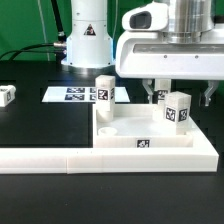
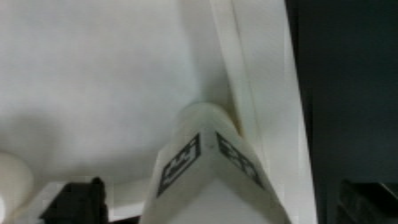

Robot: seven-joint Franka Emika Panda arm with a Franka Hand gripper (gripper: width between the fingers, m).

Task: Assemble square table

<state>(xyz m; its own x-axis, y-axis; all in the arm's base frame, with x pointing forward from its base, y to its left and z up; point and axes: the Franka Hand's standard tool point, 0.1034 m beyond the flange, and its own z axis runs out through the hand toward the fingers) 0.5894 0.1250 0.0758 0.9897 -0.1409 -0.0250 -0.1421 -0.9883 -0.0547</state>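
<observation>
The white square tabletop (image 1: 150, 135) lies on the black table with its raised rim up and a tag on its front wall. One white leg (image 1: 105, 92) stands upright at its far corner on the exterior view's left. A second tagged leg (image 1: 177, 110) stands at the far corner on the right. My gripper (image 1: 179, 96) hangs over a third leg at the near right corner, open, with a finger on each side and a gap to each. In the wrist view the leg (image 2: 214, 160) rises between the dark fingertips (image 2: 80, 200) of my gripper (image 2: 222, 203), over the tabletop (image 2: 107, 80).
A fourth leg (image 1: 8, 95) lies on the table at the exterior view's far left. The marker board (image 1: 72, 95) lies behind the tabletop. The long white L-shaped border bar (image 1: 90, 158) runs along the front and right of the tabletop. The arm's base (image 1: 85, 40) stands at the back.
</observation>
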